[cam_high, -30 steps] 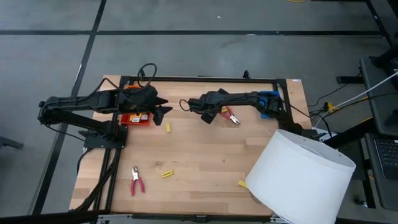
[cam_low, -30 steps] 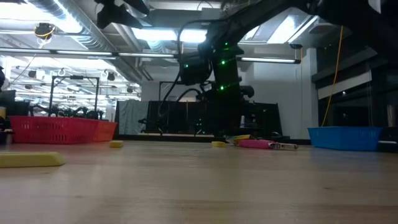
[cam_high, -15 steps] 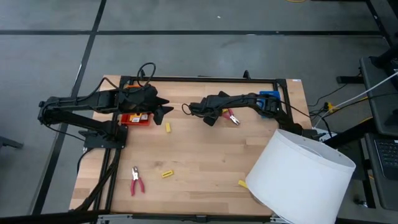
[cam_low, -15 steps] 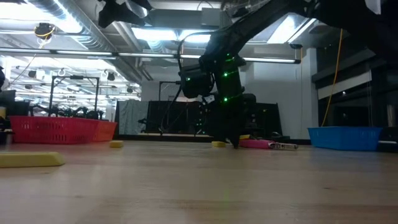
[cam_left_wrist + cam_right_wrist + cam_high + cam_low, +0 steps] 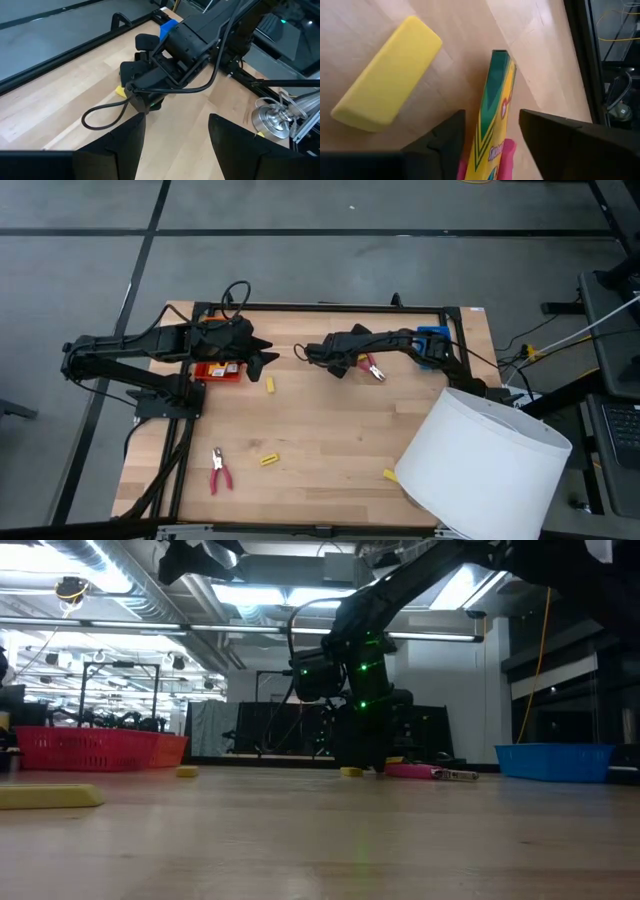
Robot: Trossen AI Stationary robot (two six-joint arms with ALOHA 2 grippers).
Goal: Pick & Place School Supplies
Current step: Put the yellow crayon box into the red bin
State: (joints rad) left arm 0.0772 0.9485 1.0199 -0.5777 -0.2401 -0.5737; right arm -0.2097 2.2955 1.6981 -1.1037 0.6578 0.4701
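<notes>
Since a second ago we see the right gripper [image 5: 342, 367] drop toward the tabletop [image 5: 330, 430], from hanging over the pliers [image 5: 374, 367] near the blue tray [image 5: 432, 338] to sitting low beside them; the left arm has not moved. In the right wrist view the two dark fingers [image 5: 447, 140] stand on either side of a crayon pack [image 5: 495, 115], yellow and green, set on its thin edge with a pink handle under it. A gap shows on both sides of the pack, so the jaws are part open and straddle it without clamping it. Just beside the pack lies a yellow eraser [image 5: 387, 75], flat on the wood and apart from the fingers. In the low view the same gripper reaches down to the wood next to a small yellow piece [image 5: 351, 772] and the pink pliers.

The left gripper [image 5: 262, 360] hovers just beside the red tray [image 5: 218, 371], which is our landmark for the rest. Its jaws stand apart and hold nothing. A yellow block [image 5: 270, 385] lies near the tray toward the tabletop's middle. Well apart from the tray, toward the near edge, lie a second pair of pliers [image 5: 218, 471], another yellow block [image 5: 269, 459], and farther off a third block [image 5: 389, 475] next to the white cylinder [image 5: 485, 465].
</notes>
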